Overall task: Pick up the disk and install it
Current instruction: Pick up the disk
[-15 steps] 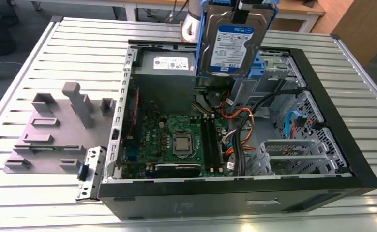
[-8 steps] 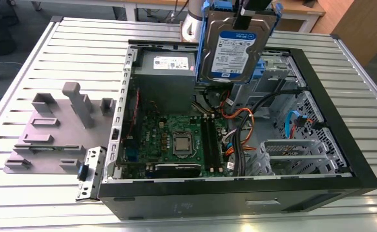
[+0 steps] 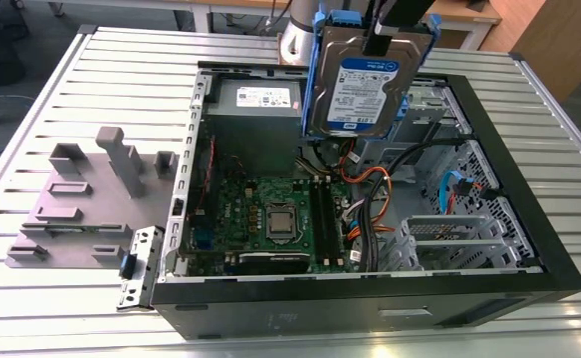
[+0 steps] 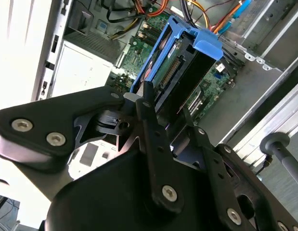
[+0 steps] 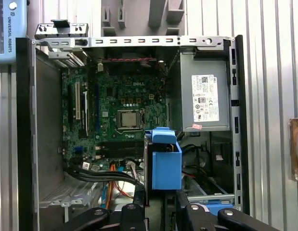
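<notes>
Claw: your gripper (image 3: 379,43) was clamped on the disk (image 3: 362,86) at its upper end, jaws pinching it from both sides.
Disk pos: hung upright in the air over the open PC case (image 3: 370,309), near the power supply (image 3: 255,97); not seated.
Handling: prob. dense, rigid metal w/ smooth faces; blue carrier likely flexes. Shock-sensitive, so no bumps.
Hold pt: you'd best grip the carrier frame/edges, not the label face.
</notes>
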Action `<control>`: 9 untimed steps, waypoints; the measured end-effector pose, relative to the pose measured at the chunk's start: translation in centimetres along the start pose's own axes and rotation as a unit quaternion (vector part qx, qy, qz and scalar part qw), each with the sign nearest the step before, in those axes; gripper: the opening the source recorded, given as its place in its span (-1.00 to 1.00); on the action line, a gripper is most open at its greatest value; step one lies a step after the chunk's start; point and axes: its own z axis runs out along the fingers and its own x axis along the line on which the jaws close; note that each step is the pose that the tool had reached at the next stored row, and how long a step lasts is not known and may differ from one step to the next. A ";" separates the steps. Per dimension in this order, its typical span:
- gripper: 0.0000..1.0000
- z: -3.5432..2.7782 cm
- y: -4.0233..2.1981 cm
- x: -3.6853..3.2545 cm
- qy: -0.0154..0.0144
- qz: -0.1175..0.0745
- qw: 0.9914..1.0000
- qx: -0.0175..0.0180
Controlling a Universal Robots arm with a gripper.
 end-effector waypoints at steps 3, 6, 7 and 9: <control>-0.30 -0.03 -0.03 0.63 0.000 0.000 1.000 0.000; -0.30 -0.06 -0.06 1.31 0.000 0.000 1.000 0.000; -0.30 -0.07 -0.07 1.54 0.000 0.000 1.000 0.000; -0.30 -0.09 -0.09 2.00 0.000 0.000 1.000 0.000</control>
